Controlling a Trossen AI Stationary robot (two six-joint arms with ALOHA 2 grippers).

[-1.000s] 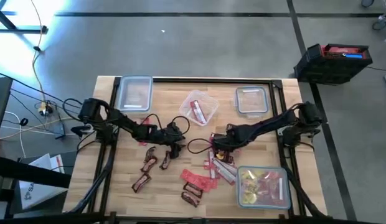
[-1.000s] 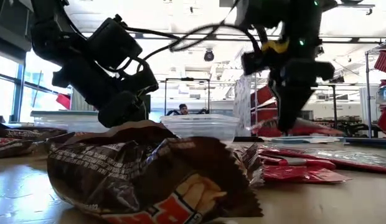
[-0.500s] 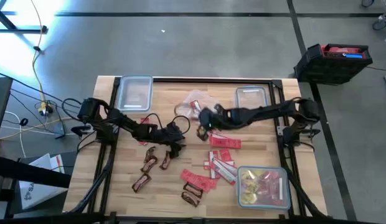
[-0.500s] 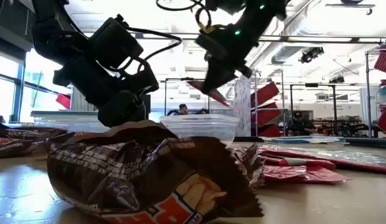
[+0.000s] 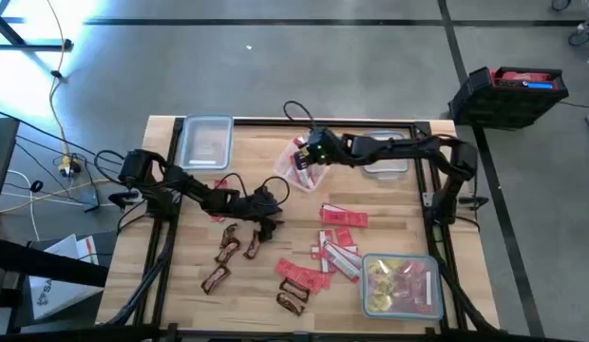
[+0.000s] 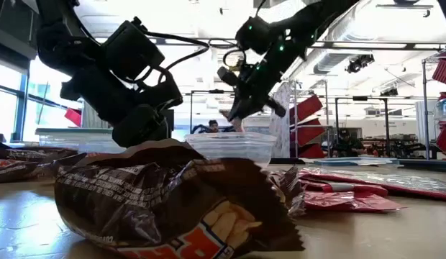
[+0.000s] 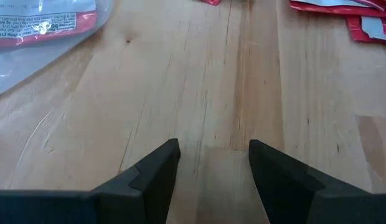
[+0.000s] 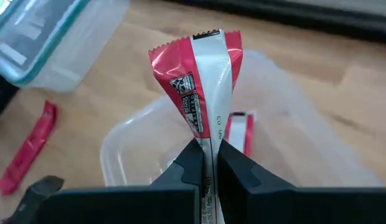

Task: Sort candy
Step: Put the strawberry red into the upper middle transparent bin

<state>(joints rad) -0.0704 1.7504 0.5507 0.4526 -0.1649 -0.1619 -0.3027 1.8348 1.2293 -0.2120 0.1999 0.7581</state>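
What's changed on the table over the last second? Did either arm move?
The right gripper, shut on a red packet, swung from the loose red packets at the table's middle to above the clear middle container at the far edge, which already holds one red packet. The left gripper stayed open and empty over bare wood; the brown bars and other containers did not move.

Wooden table (image 5: 399,214); red packets (image 5: 333,237), brown bars (image 5: 228,252), clear containers (image 5: 205,142) on it.

A robotics lab or workshop: concrete floor (image 5: 323,66) w/ taped lines, wooden bench (image 5: 389,209) on a black frame, loose cables (image 5: 57,85), ceiling ducts (image 6: 396,29), shelving (image 6: 439,108) and a seated person (image 6: 211,127) behind.
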